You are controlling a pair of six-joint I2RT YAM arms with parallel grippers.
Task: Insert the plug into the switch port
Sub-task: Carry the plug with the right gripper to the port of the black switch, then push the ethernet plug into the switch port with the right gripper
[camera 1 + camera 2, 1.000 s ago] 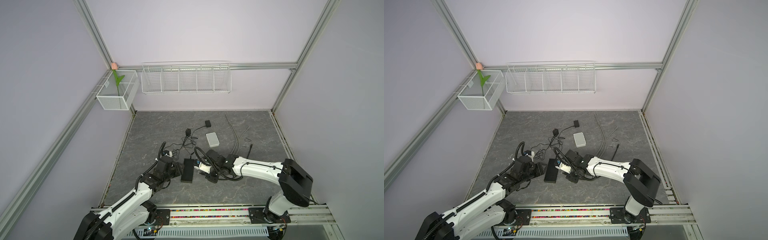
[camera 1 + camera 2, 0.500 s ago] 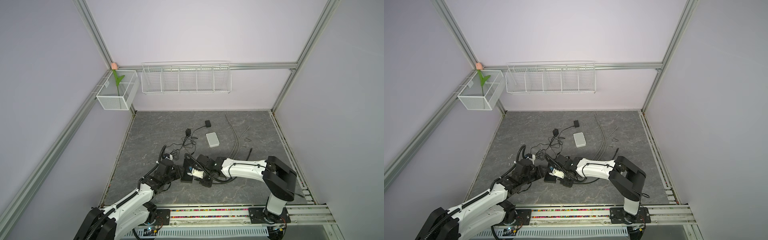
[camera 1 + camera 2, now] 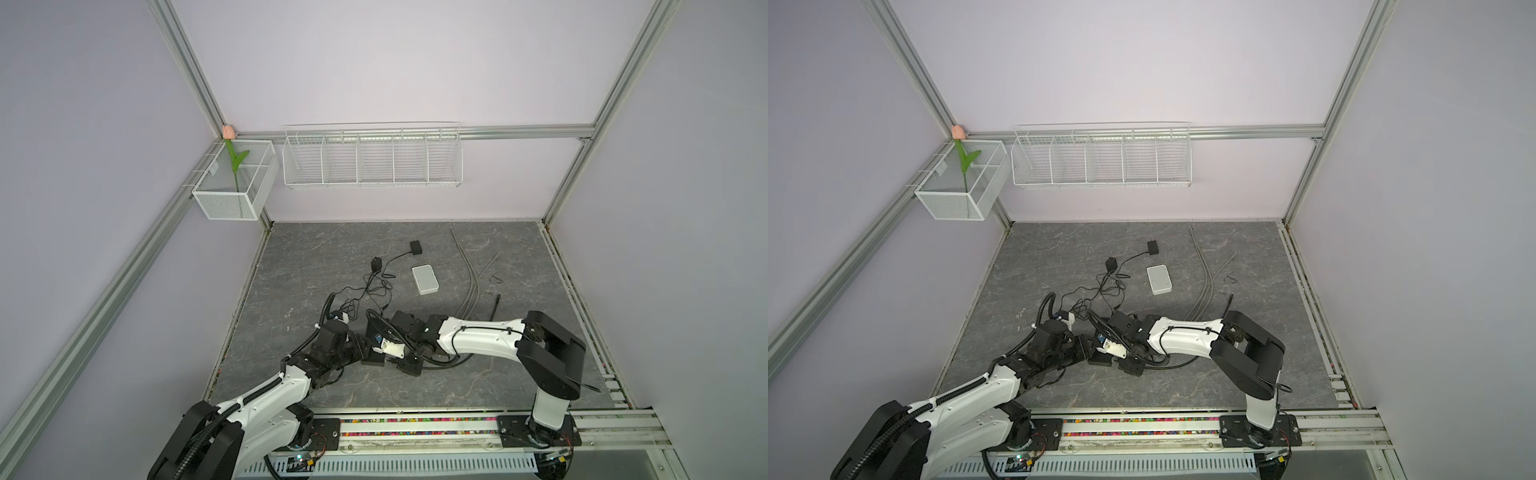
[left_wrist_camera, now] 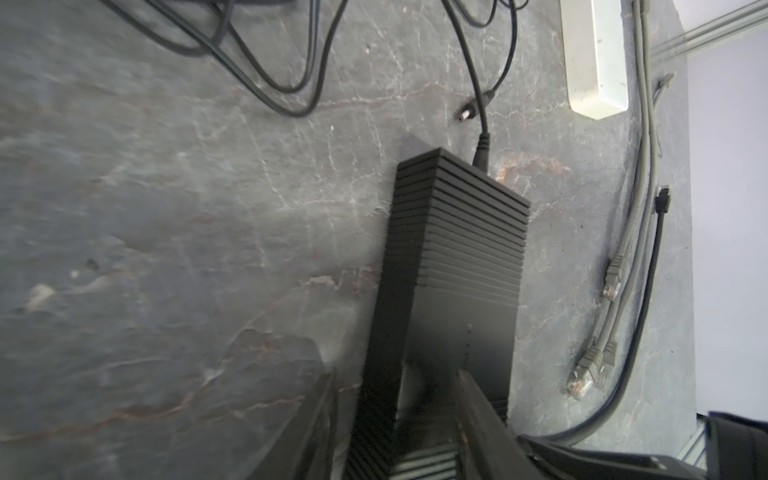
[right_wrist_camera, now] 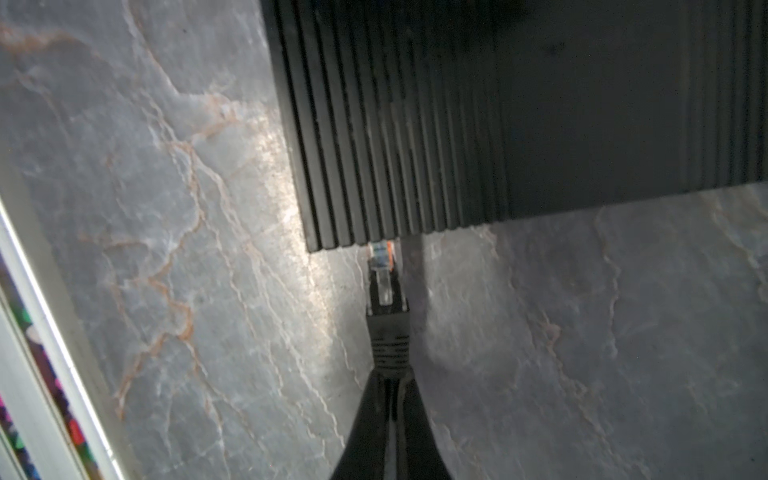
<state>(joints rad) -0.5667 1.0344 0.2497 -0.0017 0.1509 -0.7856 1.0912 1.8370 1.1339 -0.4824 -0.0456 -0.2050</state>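
Right gripper [image 5: 390, 376] is pinched tight on the cable just behind the plug [image 5: 384, 291], whose clear tip meets the switch [image 5: 457, 124] at its edge. Left gripper [image 4: 395, 399] straddles one end of the switch; whether it actually grips is unclear. A power lead [image 4: 482, 137] enters the switch, and a white box [image 3: 424, 279] lies beyond. Over the last second the right gripper has shifted leftward.
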